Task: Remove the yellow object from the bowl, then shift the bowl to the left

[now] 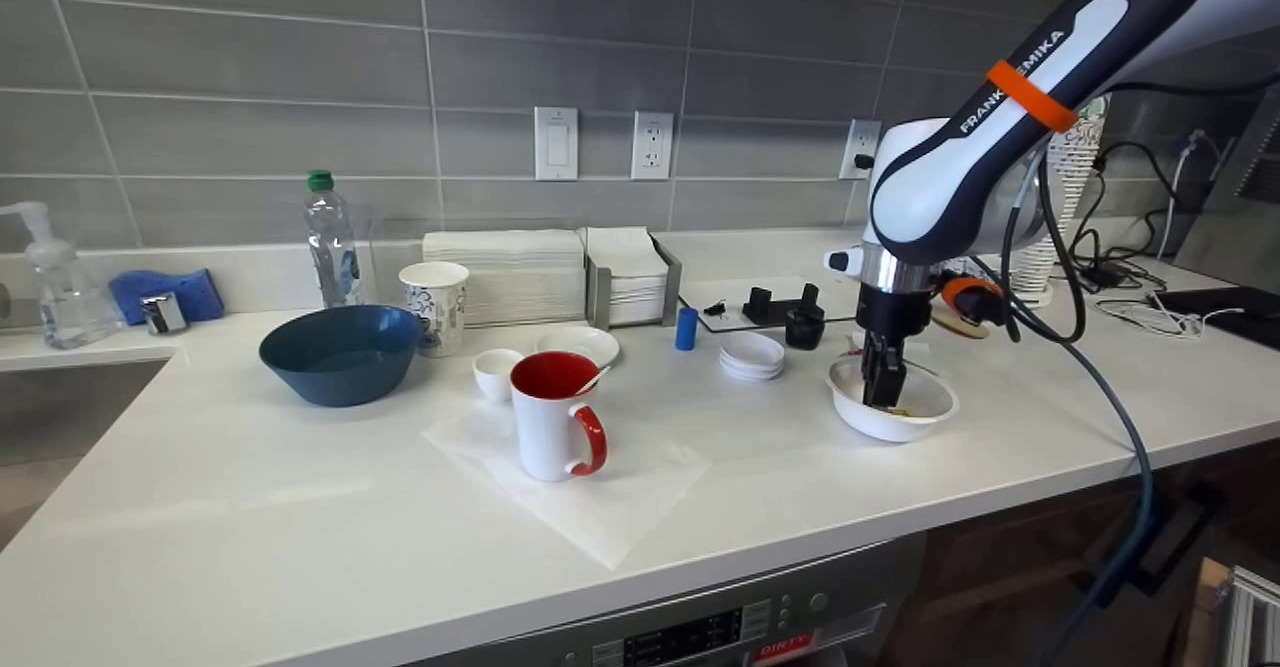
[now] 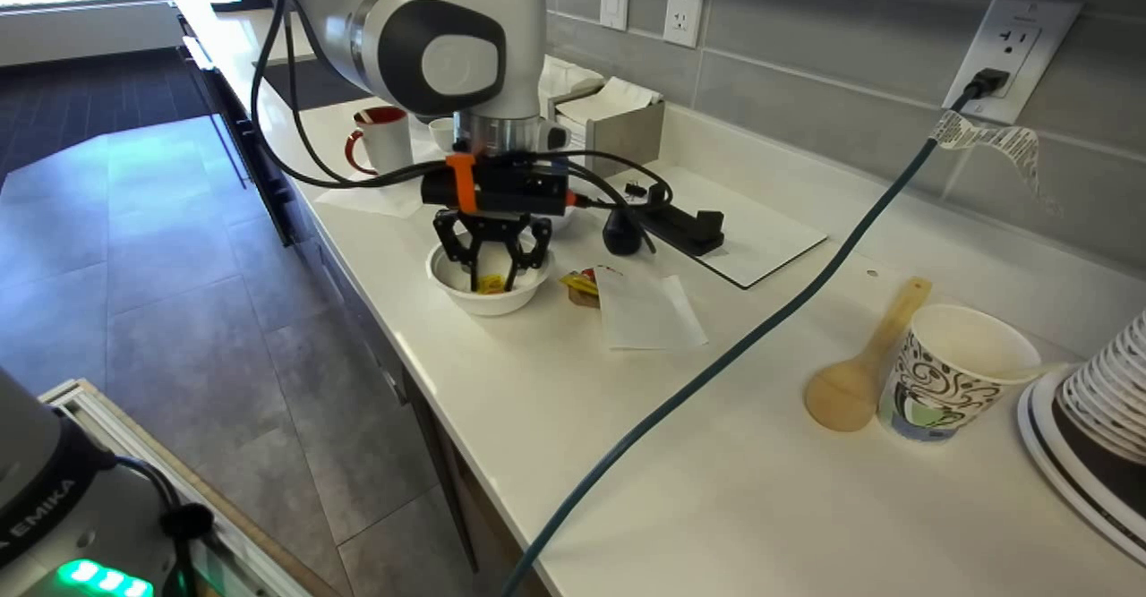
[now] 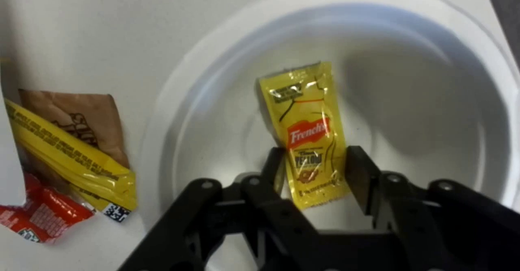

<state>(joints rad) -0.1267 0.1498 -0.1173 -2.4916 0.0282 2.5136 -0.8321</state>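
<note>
The yellow object is a French's mustard packet [image 3: 306, 116] in the white bowl [image 3: 185, 80], lying on its bottom. A yellow patch of it shows in an exterior view [image 2: 490, 285]. The white bowl stands near the counter's front edge and shows in both exterior views [image 1: 890, 425] [image 2: 488, 305]. My gripper [image 3: 315, 157] reaches down into the bowl, its fingers partly closed, one at each long edge of the packet's lower half. I cannot tell whether they press on it. In both exterior views the gripper [image 1: 882, 395] [image 2: 491, 287] is inside the bowl.
Beside the bowl lie loose packets [image 2: 582, 287] and a white napkin [image 2: 654, 311]. Small stacked white dishes [image 1: 752, 355], a black stand [image 2: 685, 228], a red-lined mug [image 1: 548, 437] and a dark blue bowl [image 1: 342, 355] stand on the counter. A cable [image 2: 698, 391] hangs across it.
</note>
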